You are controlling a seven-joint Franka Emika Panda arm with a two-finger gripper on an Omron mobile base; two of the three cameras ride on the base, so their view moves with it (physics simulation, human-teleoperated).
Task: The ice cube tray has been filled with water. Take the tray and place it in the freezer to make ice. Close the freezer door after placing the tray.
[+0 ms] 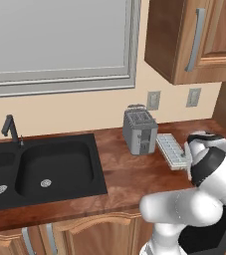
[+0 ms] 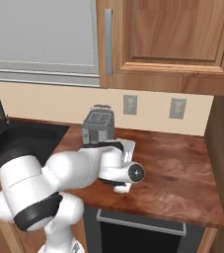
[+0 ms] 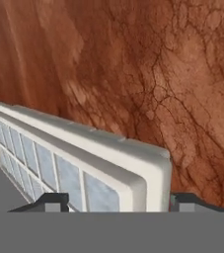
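Ice cube tray (image 1: 171,149): pale gridded tray lying flat on the wooden countertop (image 1: 129,174), right of centre in the left base view, just right of the grey toaster (image 1: 140,131).
Long axis: in the hand view it runs from the bottom centre up toward the left edge.
Gripper (image 3: 118,202): low over the tray's near end; one dark tip on each side of it.
Fingers: spread astride the tray's width; contact can't be made out.
Coming move: likely pinching the tray across its short side.

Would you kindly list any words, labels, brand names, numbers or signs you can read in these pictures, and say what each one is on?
There is none to read in any view.
The toaster, the ice cube tray, the wall outlets and the upper cabinet carry no lettering.
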